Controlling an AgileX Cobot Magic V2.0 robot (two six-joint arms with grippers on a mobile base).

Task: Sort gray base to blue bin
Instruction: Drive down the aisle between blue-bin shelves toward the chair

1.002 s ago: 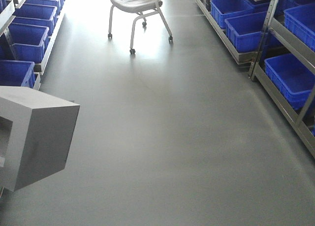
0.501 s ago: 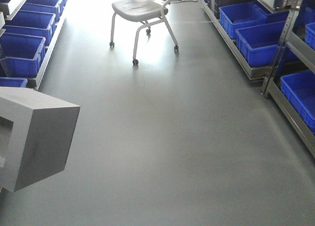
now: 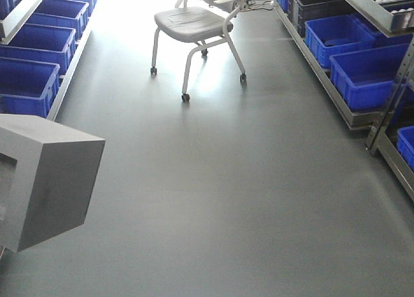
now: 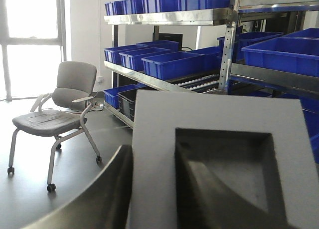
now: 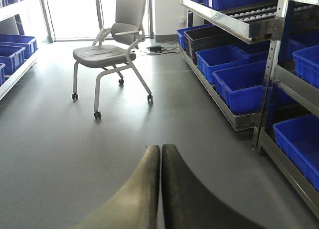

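Carry stage, it appears: the left tool point(image 4: 152, 150) clamps a wall of the gray base point(image 3: 48, 180), one finger point(image 4: 199, 186) inside its shallow square recess, the plain matte block held above the aisle floor point(image 3: 246, 180). Right tool point(image 5: 160, 154) closed, empty. Next call: reach a racked blue bin point(image 3: 349, 93) and lower it in

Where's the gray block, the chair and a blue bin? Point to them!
gray block point(image 3: 61, 187), front view, on its shaded side face.
chair point(image 3: 191, 22), front view, on the middle of the seat.
blue bin point(image 3: 26, 106), front view, on the near wall of the closest bin at the picture's left.
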